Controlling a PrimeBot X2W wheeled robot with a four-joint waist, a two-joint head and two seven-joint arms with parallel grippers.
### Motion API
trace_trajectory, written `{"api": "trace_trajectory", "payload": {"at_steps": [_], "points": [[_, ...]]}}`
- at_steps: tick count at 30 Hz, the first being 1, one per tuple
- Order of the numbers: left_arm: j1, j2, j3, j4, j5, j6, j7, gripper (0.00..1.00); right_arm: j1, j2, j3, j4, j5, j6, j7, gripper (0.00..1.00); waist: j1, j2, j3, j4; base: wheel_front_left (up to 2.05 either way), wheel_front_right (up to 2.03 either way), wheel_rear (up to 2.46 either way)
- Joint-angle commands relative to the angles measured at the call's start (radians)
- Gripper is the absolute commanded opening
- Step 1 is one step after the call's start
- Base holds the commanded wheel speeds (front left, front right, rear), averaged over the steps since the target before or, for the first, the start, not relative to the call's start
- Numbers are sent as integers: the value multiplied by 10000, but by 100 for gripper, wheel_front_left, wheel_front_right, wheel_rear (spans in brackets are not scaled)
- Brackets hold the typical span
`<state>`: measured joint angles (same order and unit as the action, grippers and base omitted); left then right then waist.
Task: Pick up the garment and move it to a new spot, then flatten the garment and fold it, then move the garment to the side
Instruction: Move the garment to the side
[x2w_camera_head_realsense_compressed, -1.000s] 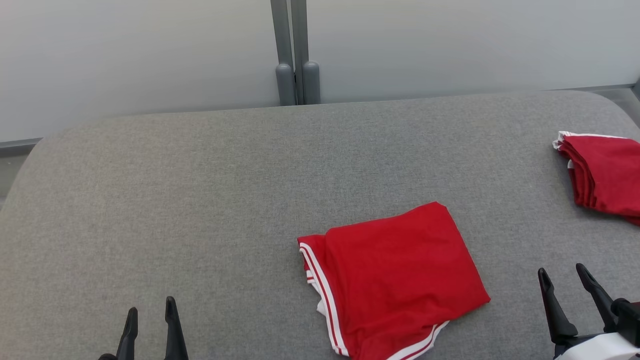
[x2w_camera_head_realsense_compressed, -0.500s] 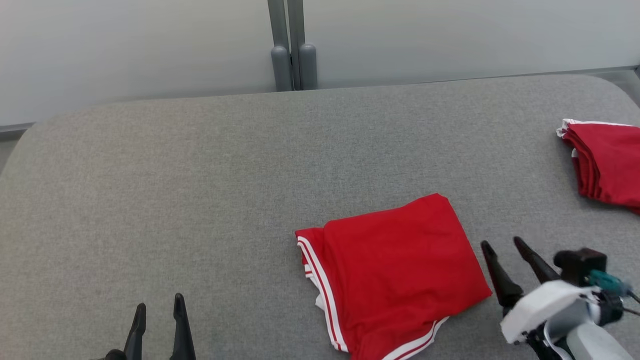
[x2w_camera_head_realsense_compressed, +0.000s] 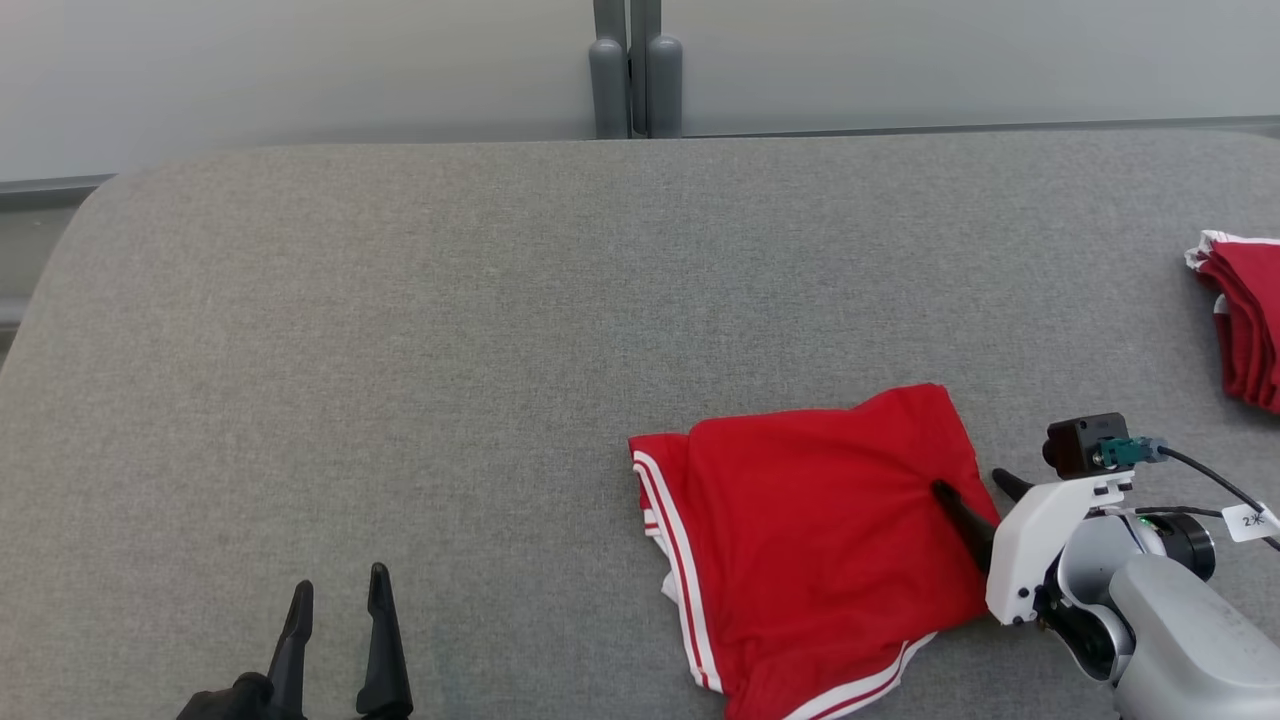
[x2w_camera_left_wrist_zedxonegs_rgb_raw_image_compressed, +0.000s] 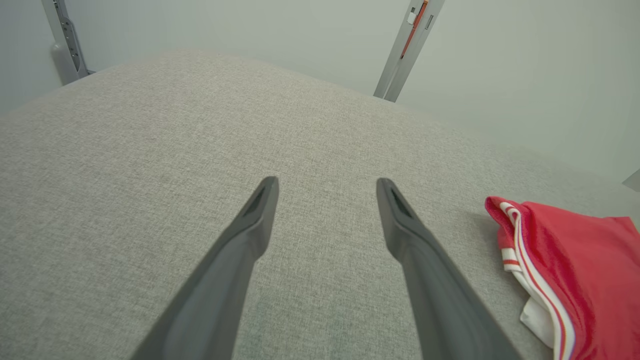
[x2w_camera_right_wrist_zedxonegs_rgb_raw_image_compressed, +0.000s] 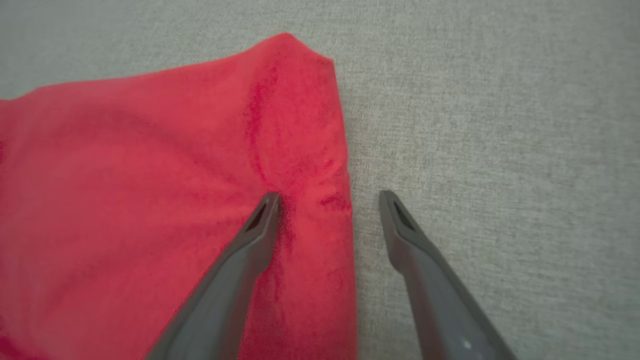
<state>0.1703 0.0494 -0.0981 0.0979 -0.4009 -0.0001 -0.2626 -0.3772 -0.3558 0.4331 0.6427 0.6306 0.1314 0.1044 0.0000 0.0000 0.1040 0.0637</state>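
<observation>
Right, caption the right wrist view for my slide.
Open right gripper straddling the red garment at its edge, one finger on cloth, one over grey surface.

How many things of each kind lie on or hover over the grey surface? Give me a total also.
Folded red garment: 1
Red pile at the right edge: 1
Tools: 2, the left tool and the right tool
Total: 4
</observation>
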Motion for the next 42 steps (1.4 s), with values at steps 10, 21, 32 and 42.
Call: {"api": "trace_trajectory", "payload": {"at_steps": [10,21,32,42], "points": [[-249,26,-6,-98,-58,92,-24,100,-583,51,614,342,1621,-10,-63,0,0,0,206,-72,0,0,0],[-572,26,56,-142,100,-12,-12,100,-2428,-1718,276,336,2173,-18,-1130,0,0,0,728,-999,0,0,0],[-1195,28,-96,-48,243,-133,-12,100,-4210,-2806,-816,1484,1985,-16,-1723,0,0,0,1624,-1248,0,0,0],[-1267,26,-80,52,417,-171,-12,100,-4481,-3139,-1750,2381,2036,-16,-2548,7,0,0,1686,-1294,0,0,0]]}}
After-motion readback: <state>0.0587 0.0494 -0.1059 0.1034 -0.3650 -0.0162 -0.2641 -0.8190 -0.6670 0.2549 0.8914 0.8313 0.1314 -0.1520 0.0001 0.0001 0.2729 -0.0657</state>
